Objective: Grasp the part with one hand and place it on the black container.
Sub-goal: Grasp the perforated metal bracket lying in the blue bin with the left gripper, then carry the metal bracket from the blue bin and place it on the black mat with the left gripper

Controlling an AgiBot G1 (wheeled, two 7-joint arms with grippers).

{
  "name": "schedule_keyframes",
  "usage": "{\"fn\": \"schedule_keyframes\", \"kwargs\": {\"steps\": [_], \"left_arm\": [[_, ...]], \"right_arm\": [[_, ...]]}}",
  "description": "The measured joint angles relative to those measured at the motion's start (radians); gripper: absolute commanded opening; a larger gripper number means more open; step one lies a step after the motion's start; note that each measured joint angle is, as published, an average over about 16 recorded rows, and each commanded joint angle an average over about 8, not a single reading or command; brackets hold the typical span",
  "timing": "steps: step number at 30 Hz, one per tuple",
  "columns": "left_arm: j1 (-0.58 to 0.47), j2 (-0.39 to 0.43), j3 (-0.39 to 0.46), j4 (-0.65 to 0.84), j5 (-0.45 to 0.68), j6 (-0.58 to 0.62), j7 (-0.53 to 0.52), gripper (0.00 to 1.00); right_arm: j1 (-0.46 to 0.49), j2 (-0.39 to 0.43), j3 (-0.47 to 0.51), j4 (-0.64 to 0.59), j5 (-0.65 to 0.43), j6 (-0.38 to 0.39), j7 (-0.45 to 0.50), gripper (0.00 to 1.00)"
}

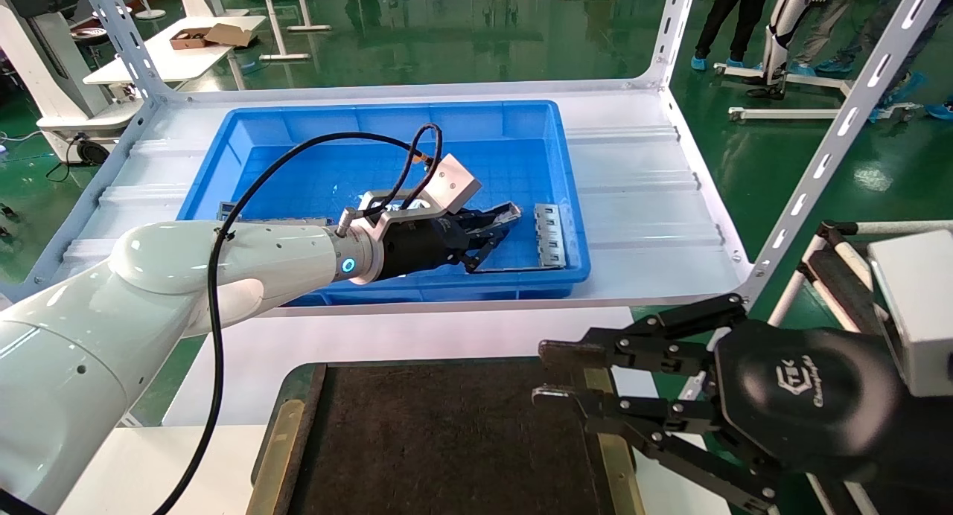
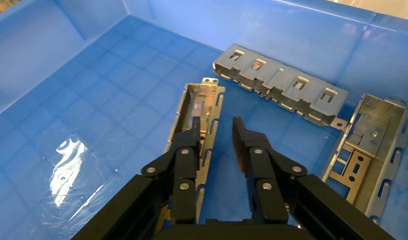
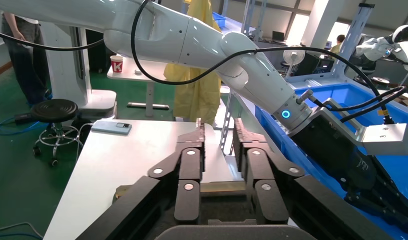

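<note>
The part (image 2: 197, 117) lies flat on the floor of the blue bin (image 1: 223, 139), a narrow grey trough running lengthwise away from the left claw (image 2: 217, 131). That claw sits low over it with jaws spread: one finger is already inside or on the trough near its middle, the other hangs just beside its outer wall, nothing pinched yet. To do this well, I'd centre the trough's side wall between the pads, keep the wrist in line with the bar's long axis, drop until the fingertips nearly reach the bin floor, then close and lift straight up so it doesn't tilt. Watch the windowed bar (image 2: 279, 85) lying across just beyond the far end of the part; it's near enough to get nudged if the claw pushes forward. A slotted plate (image 2: 372, 145) lies further to the side, apart from the grasp. The bin's near wall has to be cleared on the way back to the black container (image 1: 447, 440), which sits on the desk (image 1: 186, 463) in front. The right claw (image 1: 555, 373) hovers spread over the container's right brass strip, parked; it could crowd the drop zone.
</note>
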Motion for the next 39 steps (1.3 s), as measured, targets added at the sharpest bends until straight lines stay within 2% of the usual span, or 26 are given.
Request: {"fn": "schedule_keyframes", "kwargs": {"steps": [13,24,30,39], "left_arm": [[-0.007,-0.001,0.036,0.001,-0.085,-0.023,0.010,0.00],[-0.043,-0.007,0.001,0.013,-0.214,-0.010,0.024,0.00],[-0.069,-0.022,-0.036,0.023,-0.296,0.081,0.039,0.00],[-0.068,-0.084,-0.085,0.008,-0.398,0.338,0.052,0.00]], "right_arm": [[0.000,0.000,-0.001,0.000,0.001,0.000,0.000,0.00],[0.000,0.001,-0.002,0.000,0.001,0.001,-0.001,0.00],[0.000,0.001,-0.002,0.000,0.001,0.001,-0.001,0.00],[0.001,0.001,-0.003,0.000,0.002,0.001,-0.001,0.00]]}}
